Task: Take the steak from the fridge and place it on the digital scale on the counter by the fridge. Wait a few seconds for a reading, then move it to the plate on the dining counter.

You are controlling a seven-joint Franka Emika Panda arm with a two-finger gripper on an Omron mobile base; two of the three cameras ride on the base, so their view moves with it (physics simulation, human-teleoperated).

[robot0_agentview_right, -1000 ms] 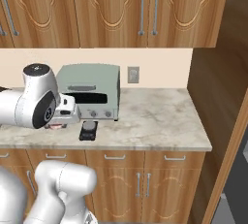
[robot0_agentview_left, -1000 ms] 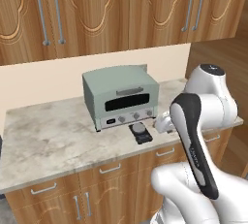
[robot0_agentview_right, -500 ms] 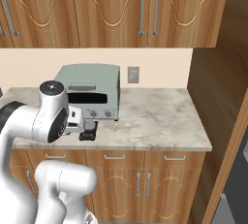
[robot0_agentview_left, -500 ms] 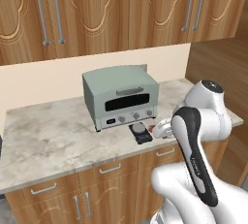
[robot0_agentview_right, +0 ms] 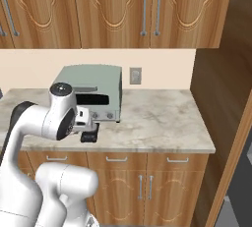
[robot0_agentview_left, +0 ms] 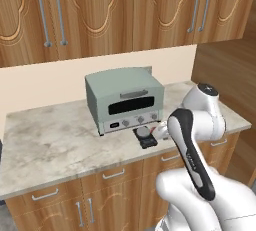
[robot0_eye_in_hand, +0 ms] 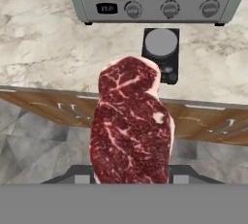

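Note:
The steak [robot0_eye_in_hand: 131, 131], a red marbled slab, stands up between my gripper's [robot0_eye_in_hand: 131, 174] fingers in the hand view, and the gripper is shut on it. The steak hides the fingertips. Just beyond it, the black digital scale [robot0_eye_in_hand: 161, 53] with its round grey disc lies on the counter [robot0_eye_in_hand: 43, 48], in front of the toaster oven. In the left base view my hand [robot0_agentview_left: 161, 131] hovers right beside the scale [robot0_agentview_left: 146, 136], at the counter's [robot0_agentview_left: 55, 140] front edge. The right base view has the scale [robot0_agentview_right: 89, 135] under the hand. The fridge, plate and dining counter are out of view.
A pale green toaster oven [robot0_agentview_left: 125, 100] stands directly behind the scale, its knobs facing me [robot0_eye_in_hand: 169, 8]. Wooden wall cabinets hang above and drawers with silver handles [robot0_eye_in_hand: 218, 126] sit below. A tall wood panel [robot0_agentview_right: 221, 98] bounds the counter's right end.
The arm has folded lower and the hand, still carrying the steak, has come down closer to the scale at the counter's front edge.

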